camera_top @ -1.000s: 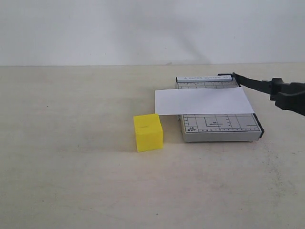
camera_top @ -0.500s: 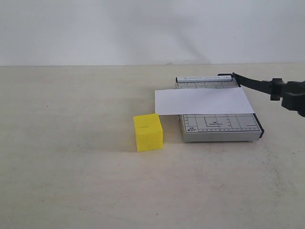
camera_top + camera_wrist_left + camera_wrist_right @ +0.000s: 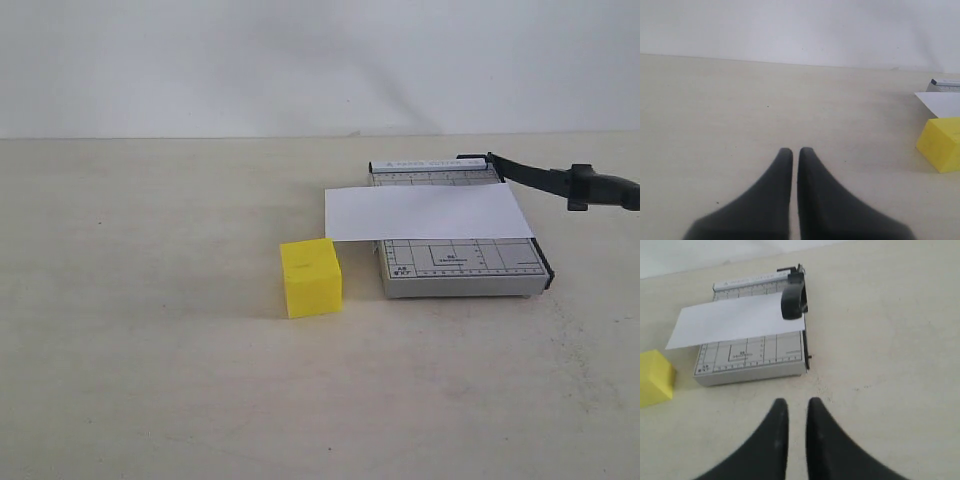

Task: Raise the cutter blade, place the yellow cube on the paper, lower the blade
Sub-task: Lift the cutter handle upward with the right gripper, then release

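Pale bare wall (image 3: 300,60) behind, a plain beige table (image 3: 150,380) under everything. The grey cutter board (image 3: 460,265) sits right of middle with the white paper (image 3: 425,212) across it, the paper's left end hanging off the board. The blade (image 3: 530,175) angles up from its hinge at the back, handle (image 3: 600,187) in the air, so I call step 1 done.

The yellow cube (image 3: 311,277) stands on the table just beside the board's near left corner, close to the overhanging paper end.

My left gripper (image 3: 795,152) holds nothing, its 2 fingers pressed almost together, cube off to one side of it. My right gripper (image 3: 796,405) is empty too, only a thin slit between the fingers, pointing at the board.

The cube looks rigid, probably light, with smooth flat faces that could slip. I'd pinch 2 opposite sides, halfway up. The paper is floppy, so I'd set the cube where the board backs it.
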